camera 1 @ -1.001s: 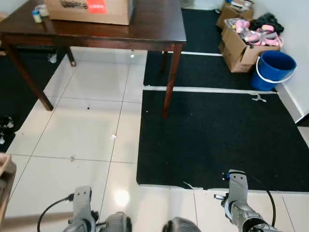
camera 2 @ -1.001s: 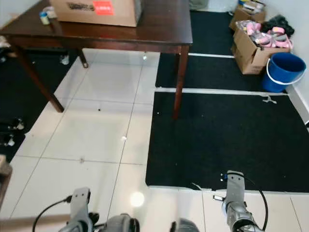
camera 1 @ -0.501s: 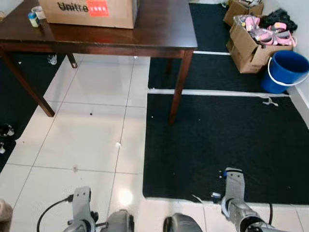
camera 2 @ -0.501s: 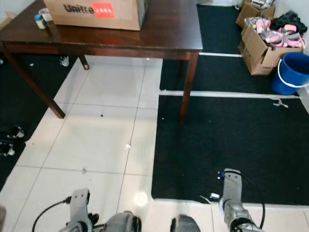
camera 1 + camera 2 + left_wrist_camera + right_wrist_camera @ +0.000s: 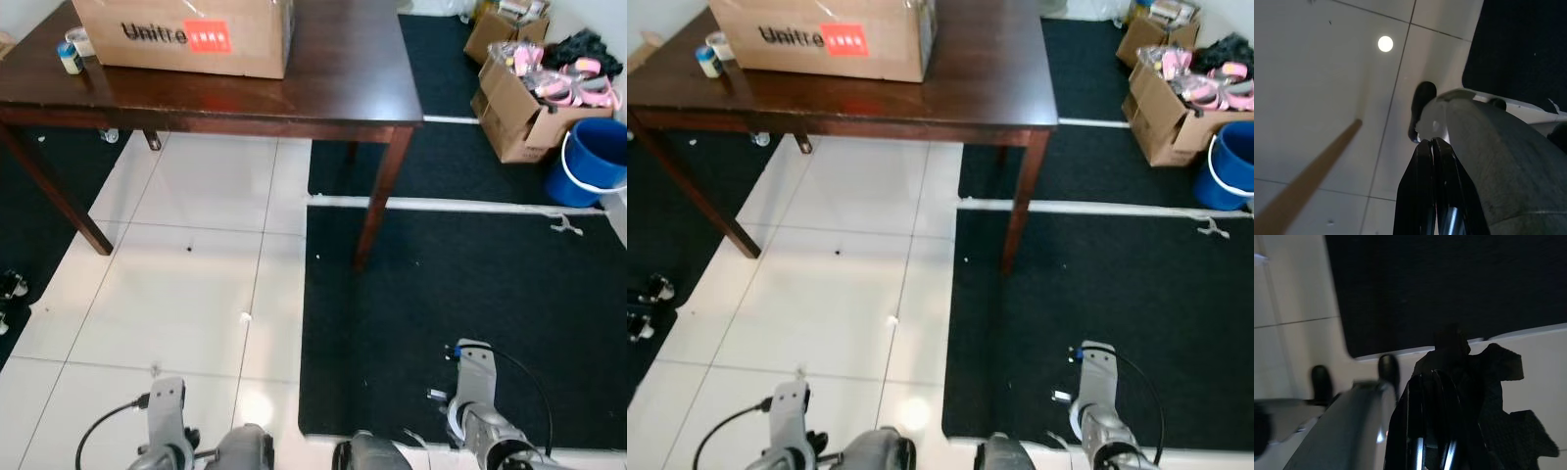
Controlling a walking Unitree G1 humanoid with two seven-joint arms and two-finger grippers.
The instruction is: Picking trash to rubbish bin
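A small white scrap point(image 5: 245, 316) is seen on the tiled floor point(image 5: 186, 294), at about 1 o'clock from the left gripper point(image 5: 1432, 161) and well apart from it. It is judged light, soft and easily crushed, best pinched across its middle. Both grippers are held low with fingers pressed together, the right one gripping a ragged black piece; the right gripper point(image 5: 1432, 396) hangs over the mat point(image 5: 470, 294). The bucket point(image 5: 593, 162) stands at 2 o'clock.

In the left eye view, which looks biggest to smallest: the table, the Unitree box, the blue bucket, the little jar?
1. Table
2. Box
3. Bucket, partly cut off by the picture edge
4. Jar
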